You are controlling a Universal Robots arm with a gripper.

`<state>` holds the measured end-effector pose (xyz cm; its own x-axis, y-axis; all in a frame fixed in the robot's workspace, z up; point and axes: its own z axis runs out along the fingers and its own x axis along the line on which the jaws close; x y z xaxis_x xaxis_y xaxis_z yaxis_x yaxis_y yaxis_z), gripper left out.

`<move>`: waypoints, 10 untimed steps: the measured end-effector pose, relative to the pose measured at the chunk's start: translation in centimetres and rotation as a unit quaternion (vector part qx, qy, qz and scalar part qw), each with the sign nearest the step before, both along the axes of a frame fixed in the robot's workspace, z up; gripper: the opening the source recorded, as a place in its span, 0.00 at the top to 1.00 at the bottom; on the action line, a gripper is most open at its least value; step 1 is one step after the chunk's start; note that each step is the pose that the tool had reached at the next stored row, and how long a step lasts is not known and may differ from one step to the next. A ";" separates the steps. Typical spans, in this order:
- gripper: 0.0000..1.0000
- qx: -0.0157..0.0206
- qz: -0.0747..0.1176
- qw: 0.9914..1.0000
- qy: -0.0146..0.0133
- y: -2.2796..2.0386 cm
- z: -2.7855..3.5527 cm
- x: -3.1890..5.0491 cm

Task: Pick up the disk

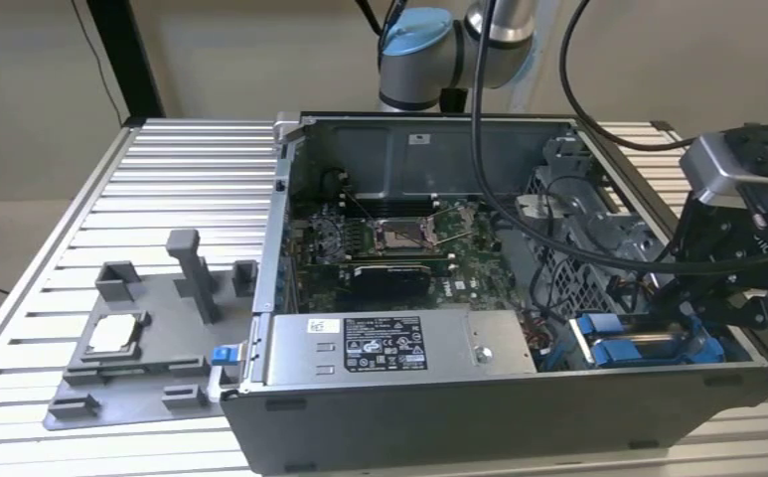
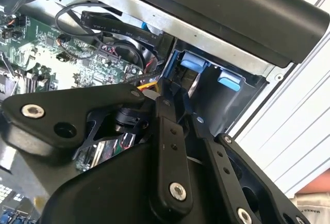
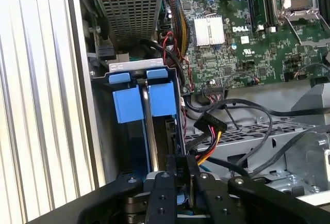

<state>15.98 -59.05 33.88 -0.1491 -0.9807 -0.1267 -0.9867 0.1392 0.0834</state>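
The disk (image 3: 162, 100) stands on edge in the drive bay at the corner of the open computer case, held in a bright blue carrier with a blue tab on top. It also shows as blue in the exterior view (image 1: 622, 350) and in the second wrist view (image 2: 193, 61). My gripper (image 3: 181, 175) sits right over that carrier's end. Its black fingers are close together with a strip of blue plastic between them. The gripper (image 1: 701, 318) hangs at the case's corner on the exterior view's right, and the second wrist view shows it (image 2: 180, 113) reaching toward the blue tabs.
A second blue carrier (image 3: 126, 102) stands right beside the disk, against the case wall. Black and orange cables (image 3: 211, 131) run close by. The grey power-supply box (image 1: 384, 343) and the motherboard (image 1: 397, 238) lie inside the case. A grey fixture (image 1: 145, 328) sits on the slatted table.
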 end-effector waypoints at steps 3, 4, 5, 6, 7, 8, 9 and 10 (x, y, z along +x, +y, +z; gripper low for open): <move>1.00 0.000 0.000 1.000 0.000 0.01 -0.03 0.00; 1.00 0.000 0.000 1.000 0.000 0.02 -0.03 0.00; 1.00 0.000 0.000 1.000 0.000 0.02 -0.03 0.00; 1.00 0.000 0.000 1.000 0.000 0.02 -0.04 0.00; 1.00 0.000 0.001 1.000 0.000 0.02 -0.04 0.00; 1.00 0.000 0.002 1.000 0.000 0.02 -0.05 0.00; 1.00 0.000 0.002 1.000 0.000 0.02 -0.05 -0.01; 1.00 0.000 0.003 1.000 0.000 0.02 -0.05 -0.01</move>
